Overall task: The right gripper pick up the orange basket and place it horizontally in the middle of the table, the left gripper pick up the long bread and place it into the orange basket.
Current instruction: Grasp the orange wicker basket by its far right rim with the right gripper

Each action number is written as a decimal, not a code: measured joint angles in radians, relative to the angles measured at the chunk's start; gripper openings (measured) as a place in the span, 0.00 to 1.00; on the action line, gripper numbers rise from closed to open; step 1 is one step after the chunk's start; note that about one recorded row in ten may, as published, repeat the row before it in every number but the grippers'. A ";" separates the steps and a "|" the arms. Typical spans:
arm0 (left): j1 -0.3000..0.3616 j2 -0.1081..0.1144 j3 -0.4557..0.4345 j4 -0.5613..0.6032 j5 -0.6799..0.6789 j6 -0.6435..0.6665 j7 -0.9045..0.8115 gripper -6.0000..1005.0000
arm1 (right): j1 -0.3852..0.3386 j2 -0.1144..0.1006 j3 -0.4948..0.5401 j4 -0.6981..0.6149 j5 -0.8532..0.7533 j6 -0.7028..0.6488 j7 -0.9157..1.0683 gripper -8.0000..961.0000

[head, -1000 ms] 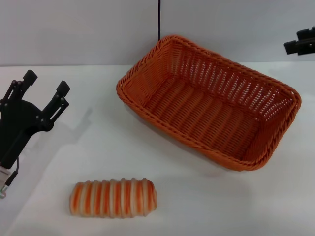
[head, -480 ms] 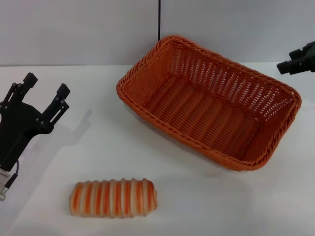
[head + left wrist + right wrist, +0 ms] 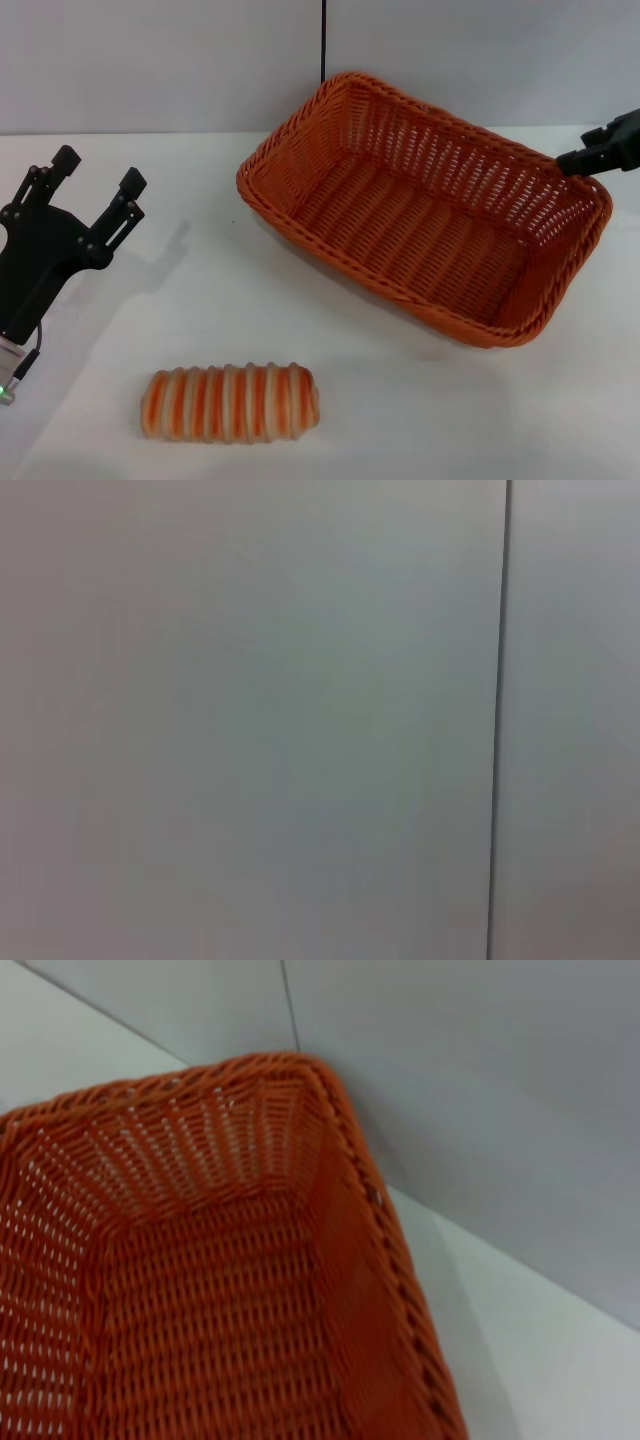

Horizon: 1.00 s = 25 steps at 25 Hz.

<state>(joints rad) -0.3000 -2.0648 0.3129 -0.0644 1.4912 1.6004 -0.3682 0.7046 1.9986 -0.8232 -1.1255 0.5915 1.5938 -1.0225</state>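
Left end effector (image 3: pixel 92 170): black claw at the left edge of the head view, above the desk; its two fingers stand clearly apart and nothing is between them.
Left wrist view: it shows only a plain grey wall (image 3: pixel 250 720) with one thin dark vertical line (image 3: pixel 497 720).
Long bread (image 3: pixel 230 402): oblong ridged loaf with orange and cream stripes across its top. It lies flat on the desk, near the front, its long side running left to right. It is in front of the left end effector and a little to the right of it, apart from it, and well apart from the basket.
Desk (image 3: pixel 200 290): white flat surface that meets the grey wall at the back.
Orange basket (image 3: pixel 430 215): large rectangular woven wicker basket with sloping sides and a braided rim. It stands upright on the desk, right of the middle, turned diagonally, with nothing inside. One corner is near the wall.
Right end effector (image 3: pixel 580 160): black claw entering from the right edge, just at the far right rim of the basket. Its fingers are partly apart; I cannot tell if it touches the rim.
Right wrist view: it looks down into a corner of the basket (image 3: pixel 200 1290), with the rim and the weave close.
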 joint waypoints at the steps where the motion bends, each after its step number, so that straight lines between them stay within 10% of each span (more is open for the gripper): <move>1: 0.000 0.000 0.000 0.000 0.000 0.000 0.000 0.81 | 0.000 0.000 0.000 0.000 0.000 0.000 0.000 0.51; 25: 0.007 0.000 0.002 0.000 0.001 -0.002 0.000 0.81 | 0.012 0.006 -0.025 0.144 -0.020 -0.093 -0.027 0.40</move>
<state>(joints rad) -0.2929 -2.0647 0.3145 -0.0645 1.4926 1.5983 -0.3682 0.7170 2.0044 -0.8483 -0.9818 0.5720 1.5012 -1.0492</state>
